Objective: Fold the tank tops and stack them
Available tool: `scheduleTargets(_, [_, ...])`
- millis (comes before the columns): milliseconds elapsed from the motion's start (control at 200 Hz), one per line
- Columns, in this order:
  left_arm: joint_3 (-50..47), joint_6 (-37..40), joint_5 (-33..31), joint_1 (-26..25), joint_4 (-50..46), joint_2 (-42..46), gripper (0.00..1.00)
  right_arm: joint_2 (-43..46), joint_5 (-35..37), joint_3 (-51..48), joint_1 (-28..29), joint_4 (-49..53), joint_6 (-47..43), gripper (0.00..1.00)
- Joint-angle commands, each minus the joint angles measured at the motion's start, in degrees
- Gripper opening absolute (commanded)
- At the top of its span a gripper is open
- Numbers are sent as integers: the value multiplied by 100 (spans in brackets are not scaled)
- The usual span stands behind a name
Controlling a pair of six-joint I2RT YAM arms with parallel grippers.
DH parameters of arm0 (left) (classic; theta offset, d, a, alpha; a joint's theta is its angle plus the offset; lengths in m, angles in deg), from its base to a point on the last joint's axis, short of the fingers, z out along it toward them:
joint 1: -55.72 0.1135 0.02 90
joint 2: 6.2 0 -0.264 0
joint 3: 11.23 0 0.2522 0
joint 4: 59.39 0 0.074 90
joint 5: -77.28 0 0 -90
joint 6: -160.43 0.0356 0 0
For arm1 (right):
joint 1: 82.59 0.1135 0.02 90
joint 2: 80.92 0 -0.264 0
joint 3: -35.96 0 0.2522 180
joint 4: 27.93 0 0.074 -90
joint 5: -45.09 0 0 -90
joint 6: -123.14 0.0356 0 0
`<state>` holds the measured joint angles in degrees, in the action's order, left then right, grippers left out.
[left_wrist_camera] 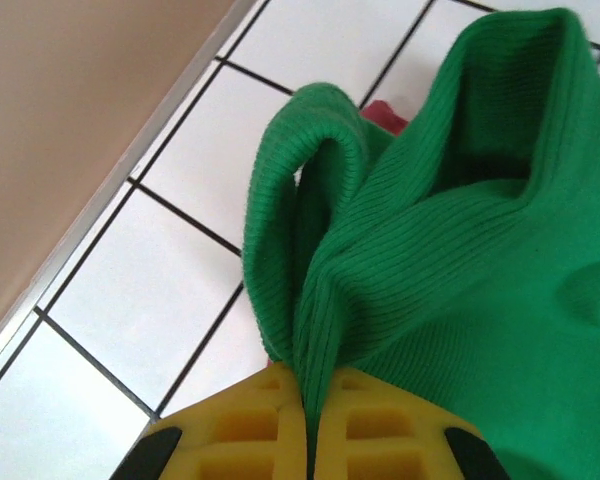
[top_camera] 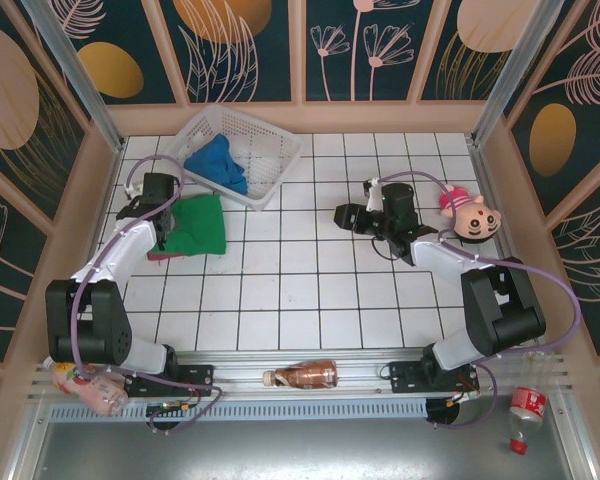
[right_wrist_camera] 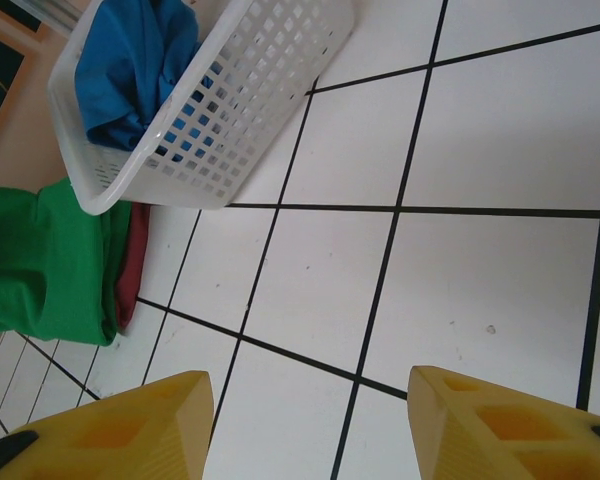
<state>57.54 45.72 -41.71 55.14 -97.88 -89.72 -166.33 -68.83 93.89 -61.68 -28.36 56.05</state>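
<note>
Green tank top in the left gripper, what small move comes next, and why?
Probably lower the pinched edge and open the left gripper: it is shut on a fold of the green tank top, which lies over the maroon tank top.

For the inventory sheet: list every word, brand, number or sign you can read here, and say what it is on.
No text can be read anywhere in these views.
Label on the brown bottle: too small and blurred to read.
Label on the red-labelled bottle: too blurred to read.
Label on the pinkish bottle: too blurred to read.
The green tank top and the white basket: no print visible.
</note>
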Motion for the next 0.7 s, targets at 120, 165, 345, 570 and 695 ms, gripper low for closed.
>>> scheduleTargets(120, [-327,-75,257,266,797,-509,27,101,67,3,54,-46,-1,54])
scheduleTargets(165, [-288,-70,254,290,758,-612,34,146,100,5,57,16,-36,55])
scheduleTargets(345, [-8,-201,30,365,175,-679,50,437,226,26,-13,377,-253,55])
scheduleTargets(570, [803,-217,58,365,-1039,-180,69,903,233,113,-325,804,-464,55])
scheduleTargets(695, [1075,-255,1004,291,-1408,-103,74,1060,192,181,-476,923,-575,55])
